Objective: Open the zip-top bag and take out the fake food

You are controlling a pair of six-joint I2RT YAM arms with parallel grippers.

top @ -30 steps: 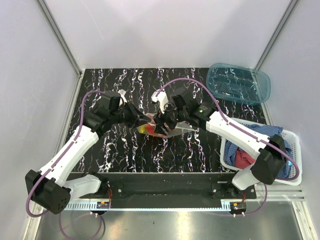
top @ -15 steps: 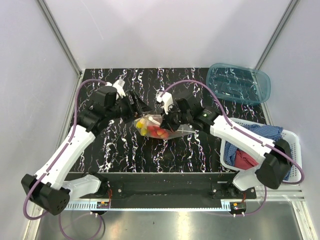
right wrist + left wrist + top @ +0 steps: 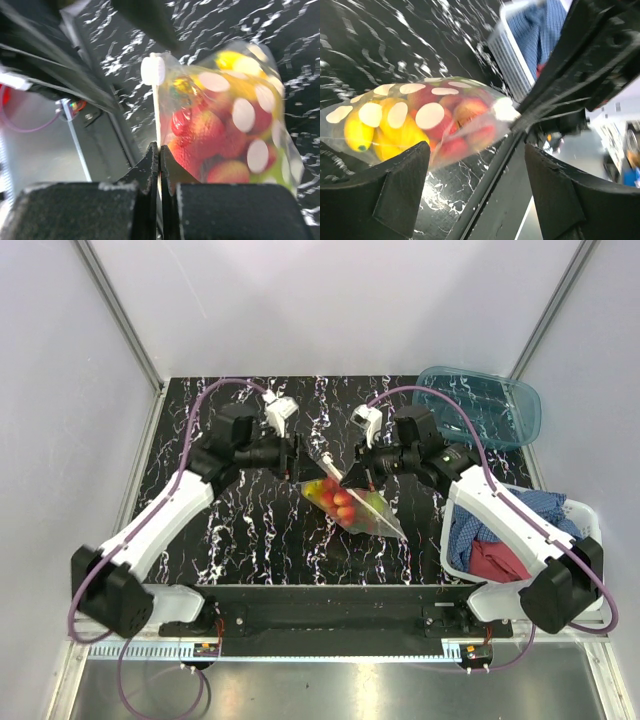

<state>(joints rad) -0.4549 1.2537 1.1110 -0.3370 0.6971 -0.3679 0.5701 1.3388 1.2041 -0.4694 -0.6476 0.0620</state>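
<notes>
Black marbled table [image 3: 230, 540], centre: right gripper [image 3: 352, 477] pinched shut on zip-top bag [image 3: 372, 520] zip strip, holding it up, fake food [image 3: 338, 498] sealed inside; left gripper [image 3: 305, 465] wide, empty, beside it, probably to grab strip's free end

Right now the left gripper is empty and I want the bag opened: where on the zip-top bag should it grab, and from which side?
Probably the zip strip, near its free end, coming from the side where the left gripper stands open. The right gripper pinches that thin strip; the rest of the zip-top bag bulges with fake food.
</notes>
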